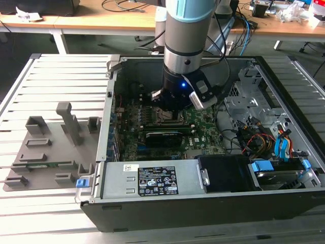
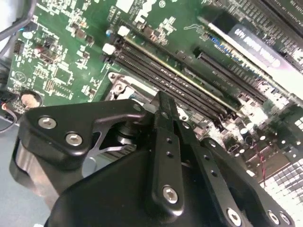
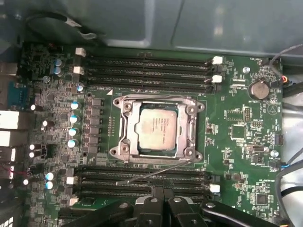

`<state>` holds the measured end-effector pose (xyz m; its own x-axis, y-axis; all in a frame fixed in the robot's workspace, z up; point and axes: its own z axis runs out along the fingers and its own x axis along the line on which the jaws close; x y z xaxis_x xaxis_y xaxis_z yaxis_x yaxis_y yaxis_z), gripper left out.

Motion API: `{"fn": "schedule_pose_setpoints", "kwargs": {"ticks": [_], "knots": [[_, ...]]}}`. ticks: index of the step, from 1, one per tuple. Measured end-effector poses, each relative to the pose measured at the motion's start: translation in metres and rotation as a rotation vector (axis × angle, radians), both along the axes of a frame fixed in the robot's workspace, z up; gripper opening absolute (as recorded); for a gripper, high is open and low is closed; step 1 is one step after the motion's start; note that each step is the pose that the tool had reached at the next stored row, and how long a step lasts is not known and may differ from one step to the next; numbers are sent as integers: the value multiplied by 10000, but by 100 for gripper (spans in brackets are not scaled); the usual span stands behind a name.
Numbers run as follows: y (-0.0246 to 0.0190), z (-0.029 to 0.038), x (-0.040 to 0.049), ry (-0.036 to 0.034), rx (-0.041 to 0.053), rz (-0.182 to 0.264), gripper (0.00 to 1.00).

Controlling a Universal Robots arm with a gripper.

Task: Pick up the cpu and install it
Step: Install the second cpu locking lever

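first wrist view shows the cpu (image 3: 157,126) seated in the socket frame (image 3: 158,128) at frame centre, the gripper (image 3: 161,201) clenched empty below it.

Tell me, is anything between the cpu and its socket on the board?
Nothing visible. In the first wrist view the cpu already lies inside the socket frame, its metal top uncovered. The tool is beside the socket, over the memory slots.

The cpu (image 3: 157,128), a flat square chip with a pale silver-grey top and thin tan edge, lies level inside the socket frame (image 3: 124,126) on the motherboard (image 3: 236,132), just ahead of the gripper (image 3: 163,203), not held.
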<state>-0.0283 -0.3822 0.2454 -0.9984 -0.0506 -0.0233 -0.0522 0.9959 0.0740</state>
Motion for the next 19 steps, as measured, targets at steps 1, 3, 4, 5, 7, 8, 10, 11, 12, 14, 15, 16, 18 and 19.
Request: {"fn": "schedule_pose_setpoints", "kwargs": {"ticks": [1, 3, 4, 5, 7, 8, 10, 11, 12, 14, 15, 16, 18, 19], "knots": [[-10, -15, -14, -2, 77, -2, 11], [-11, -39, -81, 0, 264, -1, 11], [-11, -49, -107, -1, 321, 0, 11], [-12, -58, -123, -1, 344, -1, 11], [-15, -82, -145, 0, 355, -1, 11], [-16, -126, -169, -1, 359, 0, 11], [-16, -206, -256, -1, 360, -1, 11], [-16, -229, -294, -1, 363, 0, 11], [-16, -245, -314, 0, 366, 2, 11], [-16, -288, -370, 0, 373, 28, 11], [-16, -302, -401, 0, 387, 37, 11], [-15, -313, -429, -1, 400, 38, 11], [-9, -339, -482, 1, 405, 38, 11], [0, -346, -491, 2, 412, 38, 11]]}}
